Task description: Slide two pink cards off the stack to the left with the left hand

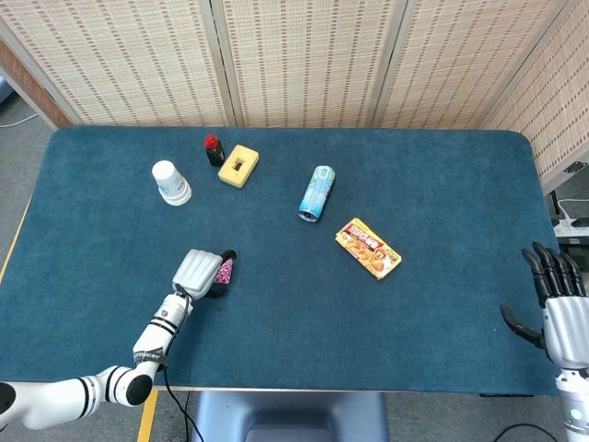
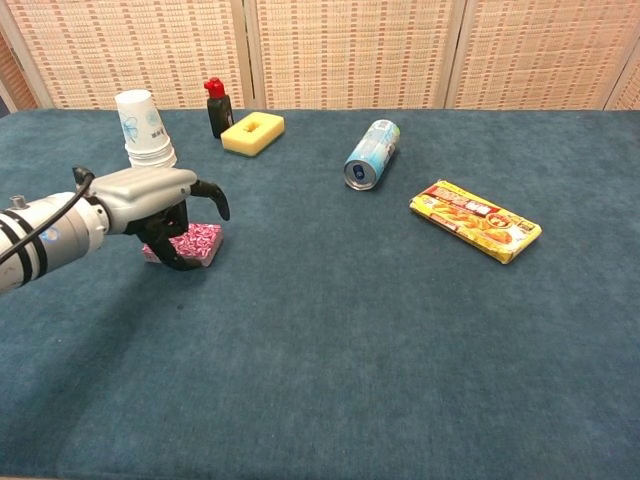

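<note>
A small stack of pink patterned cards (image 2: 196,243) lies on the blue table at the left; in the head view only its right edge (image 1: 224,272) shows past my hand. My left hand (image 2: 158,200) hovers over the stack with its dark fingers and thumb open around it, at its far and near sides. From above the left hand (image 1: 199,273) covers most of the stack. My right hand (image 1: 555,308) hangs past the table's right edge, fingers spread, holding nothing.
Stacked paper cups (image 2: 143,130), a dark bottle with a red cap (image 2: 216,107) and a yellow sponge (image 2: 252,133) stand behind the cards. A can (image 2: 370,154) lies on its side mid-table, a snack packet (image 2: 474,221) to its right.
</note>
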Tool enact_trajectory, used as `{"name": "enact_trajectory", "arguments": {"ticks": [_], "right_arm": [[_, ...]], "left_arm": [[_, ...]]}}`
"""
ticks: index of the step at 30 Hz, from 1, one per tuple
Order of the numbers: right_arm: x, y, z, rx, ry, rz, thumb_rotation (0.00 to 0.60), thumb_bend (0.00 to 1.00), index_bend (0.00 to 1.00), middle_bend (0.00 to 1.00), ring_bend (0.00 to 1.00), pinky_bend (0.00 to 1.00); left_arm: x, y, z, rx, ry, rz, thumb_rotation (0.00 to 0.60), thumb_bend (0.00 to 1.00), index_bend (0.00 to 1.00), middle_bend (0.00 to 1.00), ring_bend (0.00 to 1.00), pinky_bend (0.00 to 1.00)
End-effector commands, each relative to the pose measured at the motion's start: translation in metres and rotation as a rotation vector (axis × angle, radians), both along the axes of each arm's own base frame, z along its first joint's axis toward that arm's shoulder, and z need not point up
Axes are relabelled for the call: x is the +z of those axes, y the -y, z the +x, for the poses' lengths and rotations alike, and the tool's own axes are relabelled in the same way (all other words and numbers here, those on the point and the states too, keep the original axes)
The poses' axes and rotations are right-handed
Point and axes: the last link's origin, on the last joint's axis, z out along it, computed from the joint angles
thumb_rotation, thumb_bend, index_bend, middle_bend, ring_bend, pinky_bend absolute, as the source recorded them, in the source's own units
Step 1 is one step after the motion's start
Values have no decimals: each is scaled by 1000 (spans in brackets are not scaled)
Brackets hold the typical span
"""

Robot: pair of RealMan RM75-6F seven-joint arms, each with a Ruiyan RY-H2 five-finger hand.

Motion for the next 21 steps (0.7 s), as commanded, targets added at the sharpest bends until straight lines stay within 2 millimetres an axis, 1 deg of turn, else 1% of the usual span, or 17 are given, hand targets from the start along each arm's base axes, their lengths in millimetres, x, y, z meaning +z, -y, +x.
{"name": "enact_trajectory", "arguments": {"ticks": [1, 6, 13, 21], "right_arm": [[0, 0, 0, 0, -1, 2, 600, 219, 0, 0, 0, 47], [-1, 0, 0, -1, -3, 6, 600, 218, 0, 0, 0, 47], [-1, 0, 0, -2, -4, 12, 600, 219, 0, 0, 0, 47], [-2, 0, 0, -7, -5, 19, 600, 218, 0, 0, 0, 47]], "left_arm": [[2, 1, 2, -1, 3, -9, 600, 233, 301, 1000, 1000, 1000], [1, 0, 4, 5, -9, -30, 600, 239, 302, 1000, 1000, 1000], [-4, -6, 2, 24, -29, 0, 600, 253, 251, 1000, 1000, 1000], [1, -11, -3, 58, -43, 21, 600, 257, 259, 1000, 1000, 1000]]}}
